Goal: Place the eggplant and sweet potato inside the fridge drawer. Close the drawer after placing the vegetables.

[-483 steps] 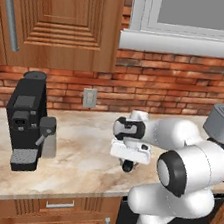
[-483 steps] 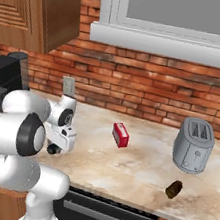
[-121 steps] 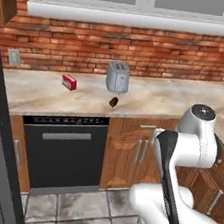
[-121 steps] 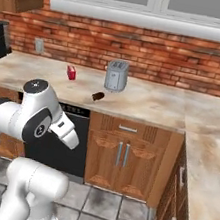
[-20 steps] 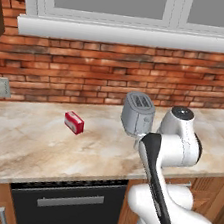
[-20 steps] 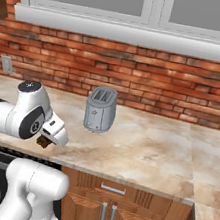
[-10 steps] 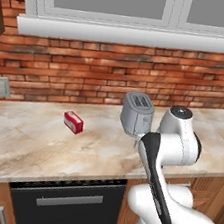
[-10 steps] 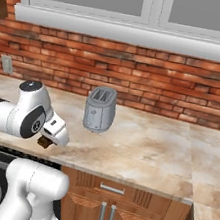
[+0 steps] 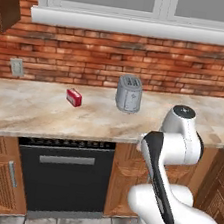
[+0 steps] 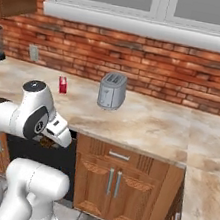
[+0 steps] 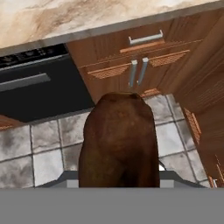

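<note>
Pincer [image 10: 47, 142] grips sweet potato [image 11: 119, 142] — above floor tiles [image 11: 43, 144].

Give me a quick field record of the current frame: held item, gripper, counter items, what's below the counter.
held item: sweet potato, brown, close in front of the hand camera
gripper: gripper shut on the sweet potato, above counter edge level, over the tiled floor
counter items: toaster, red-and-white box
below counter: black dishwasher, wooden cabinet doors with a drawer above them
wall: brick, with an outlet and a window above
fridge drawer: not seen
eggplant: not seen
</note>
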Tool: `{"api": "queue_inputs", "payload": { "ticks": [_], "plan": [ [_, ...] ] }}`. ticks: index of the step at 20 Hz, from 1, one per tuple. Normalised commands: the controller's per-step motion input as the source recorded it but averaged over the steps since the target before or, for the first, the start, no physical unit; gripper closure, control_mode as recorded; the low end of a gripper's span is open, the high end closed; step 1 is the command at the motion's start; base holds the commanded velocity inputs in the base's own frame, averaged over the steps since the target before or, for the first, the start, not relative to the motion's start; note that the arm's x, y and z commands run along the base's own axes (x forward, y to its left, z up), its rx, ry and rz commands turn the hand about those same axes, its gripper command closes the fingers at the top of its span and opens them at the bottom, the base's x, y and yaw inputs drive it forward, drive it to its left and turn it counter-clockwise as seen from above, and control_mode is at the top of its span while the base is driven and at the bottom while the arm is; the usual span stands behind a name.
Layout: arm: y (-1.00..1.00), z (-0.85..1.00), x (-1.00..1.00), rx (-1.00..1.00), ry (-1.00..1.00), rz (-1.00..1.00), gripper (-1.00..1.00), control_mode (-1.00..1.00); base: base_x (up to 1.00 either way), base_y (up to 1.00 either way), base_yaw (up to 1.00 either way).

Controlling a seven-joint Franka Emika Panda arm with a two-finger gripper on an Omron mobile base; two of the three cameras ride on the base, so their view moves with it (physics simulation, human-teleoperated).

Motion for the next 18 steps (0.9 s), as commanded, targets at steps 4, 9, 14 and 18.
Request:
{"api": "queue_inputs", "payload": {
  "ticks": [4, 9, 14, 18],
  "plan": [
    [0.0, 0.0, 0.0, 0.0, 0.0, 0.0, 1.0, 1.0, -1.0, -0.19, 0.3],
    [0.0, 0.0, 0.0, 0.0, 0.0, 0.0, 1.0, 1.0, -1.0, -0.24, 0.34],
    [0.0, 0.0, 0.0, 0.0, 0.0, 0.0, 1.0, 1.0, -1.0, -0.13, 0.36],
    [0.0, 0.0, 0.0, 0.0, 0.0, 0.0, 1.0, 1.0, -0.81, 0.2, 0.49]
  ]
}}
